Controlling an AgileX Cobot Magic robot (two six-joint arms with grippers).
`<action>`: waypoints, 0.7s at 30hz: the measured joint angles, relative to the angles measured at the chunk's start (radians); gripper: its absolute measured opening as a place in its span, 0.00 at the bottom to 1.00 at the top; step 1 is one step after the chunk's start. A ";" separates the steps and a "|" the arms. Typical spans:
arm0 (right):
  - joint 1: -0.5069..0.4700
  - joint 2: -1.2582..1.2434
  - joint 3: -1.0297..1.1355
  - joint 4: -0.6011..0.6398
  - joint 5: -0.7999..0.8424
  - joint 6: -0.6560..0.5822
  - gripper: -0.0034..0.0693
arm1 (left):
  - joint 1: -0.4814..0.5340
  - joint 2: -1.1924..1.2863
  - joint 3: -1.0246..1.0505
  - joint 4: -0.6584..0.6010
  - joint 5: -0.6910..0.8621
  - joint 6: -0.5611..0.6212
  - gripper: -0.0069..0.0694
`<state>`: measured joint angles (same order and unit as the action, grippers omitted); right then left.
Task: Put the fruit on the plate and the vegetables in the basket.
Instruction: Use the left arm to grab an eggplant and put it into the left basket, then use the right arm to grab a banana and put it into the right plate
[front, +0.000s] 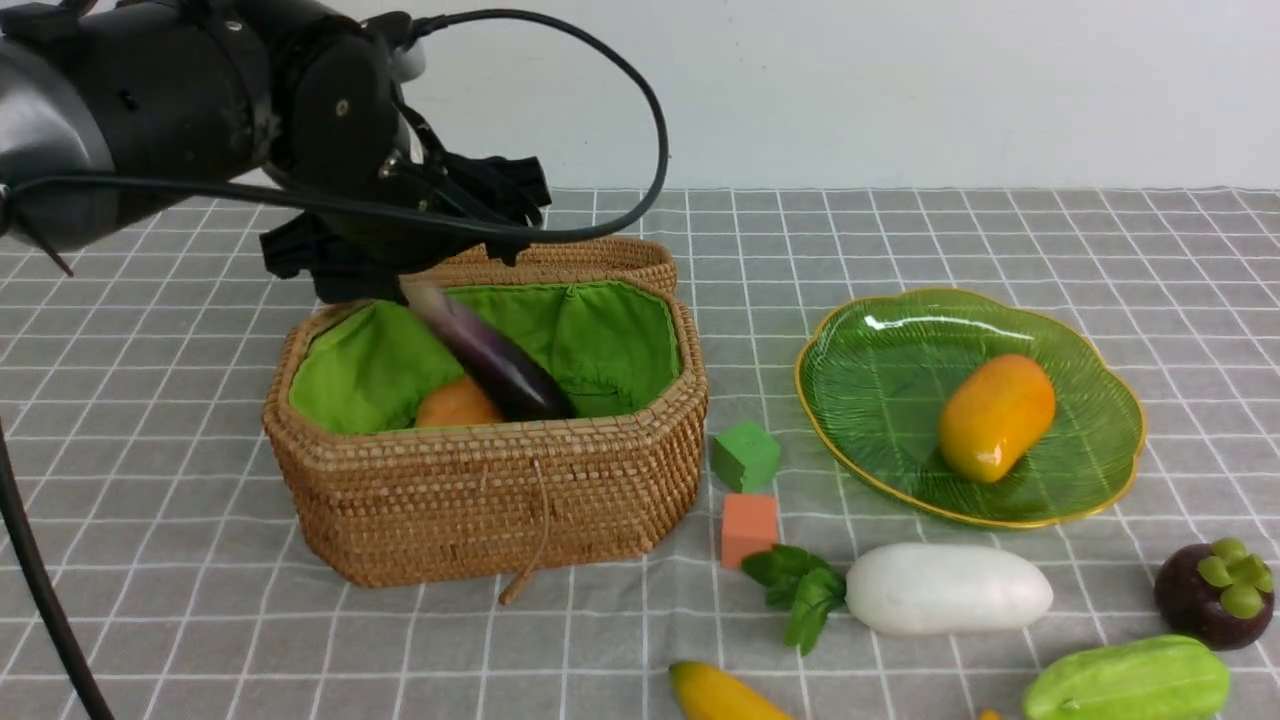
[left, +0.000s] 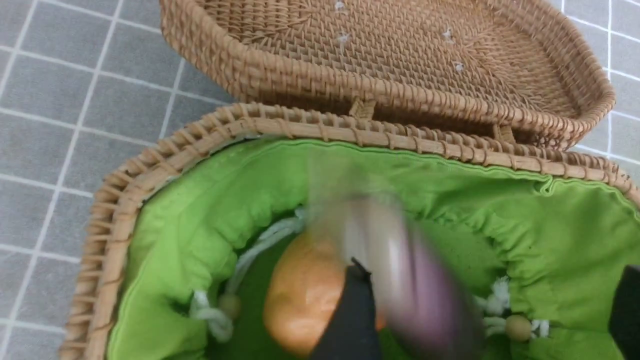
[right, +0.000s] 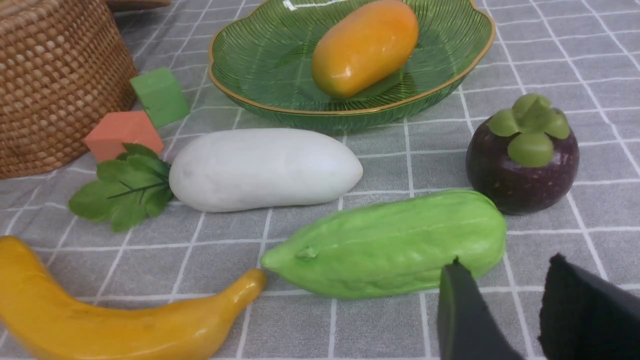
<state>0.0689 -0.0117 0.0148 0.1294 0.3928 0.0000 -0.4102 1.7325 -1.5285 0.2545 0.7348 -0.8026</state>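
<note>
My left gripper (front: 410, 250) hangs open over the wicker basket (front: 480, 490). A blurred purple eggplant (front: 495, 360) slants loose inside the green lining, beside one finger (left: 352, 310) and over an orange-brown potato (left: 300, 295). On the green leaf plate (front: 880, 370) lies a mango (front: 995, 415). On the cloth in front lie a white radish (right: 265, 167), a green gourd (right: 395, 245), a mangosteen (right: 520, 165) and a banana (right: 100, 320). My right gripper (right: 505, 265) stands open and empty just short of the gourd's end; it is outside the front view.
The basket's lid (front: 570, 262) lies open behind it. A small green cube (front: 745, 455) and a small orange cube (front: 748, 527) sit between basket and plate. A black cable (front: 40, 590) runs down the left edge. Grey checked cloth covers the table.
</note>
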 joint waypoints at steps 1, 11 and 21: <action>0.000 0.000 0.000 0.000 0.000 0.000 0.38 | 0.000 -0.011 -0.002 0.000 0.027 0.018 0.94; 0.000 0.000 0.000 0.000 0.000 0.000 0.38 | 0.000 -0.359 -0.007 -0.013 0.360 0.334 0.47; 0.000 0.000 0.000 0.000 0.000 0.000 0.38 | 0.000 -0.950 0.171 -0.027 0.499 0.385 0.07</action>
<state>0.0689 -0.0117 0.0148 0.1294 0.3928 0.0000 -0.4102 0.7825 -1.3575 0.2276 1.2337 -0.4181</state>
